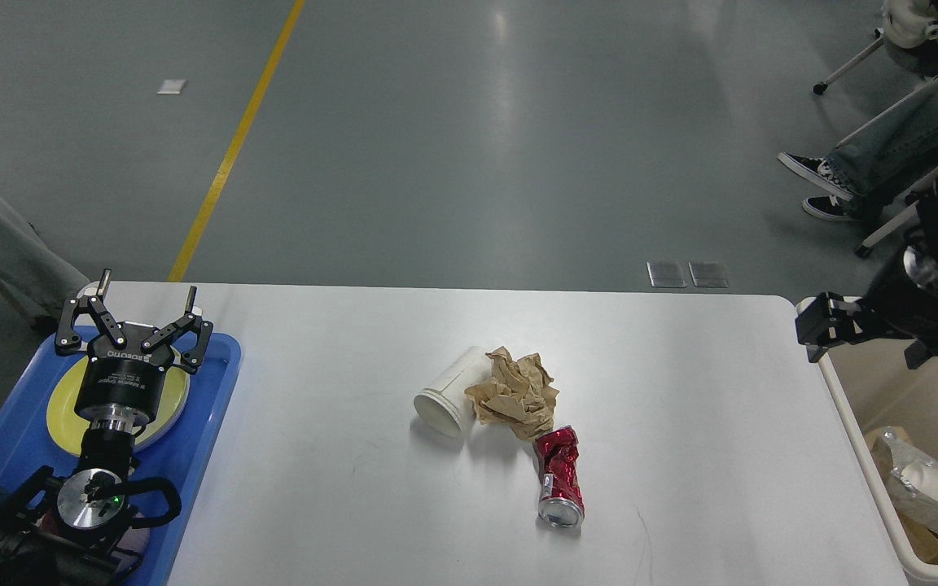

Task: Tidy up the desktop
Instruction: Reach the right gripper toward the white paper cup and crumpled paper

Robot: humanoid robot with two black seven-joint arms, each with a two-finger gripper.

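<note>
Three pieces of rubbish lie together on the white desktop (339,366), which fills the middle of the view: one white paper cup (449,396) tipped on its side, one ball of crumpled brown paper (516,392) touching the cup, and one crushed red can (558,476) lying just below the paper. All three sit well to the right of the left pincer (137,313) and well to the left of the right pincer (827,325), roughly between the two.

The left pincer hangs with its two fingers spread apart and nothing between them. Directly beneath it lies one yellow plate (66,407), which rests in one blue tray (208,407) at the desktop's left end.

The right pincer is up above the far corner of one beige bin (852,423) that stands against the desktop's right end. It is dark and partly blurred, so I cannot tell whether its fingers are apart or together. Below it, inside the bin, lie scraps of pale and brown waste (929,492).

Beyond the right pincer, on the grey floor (469,163), are a seated person's legs (868,155) and chair legs. One yellow line (233,146) runs across the floor behind the left pincer.
</note>
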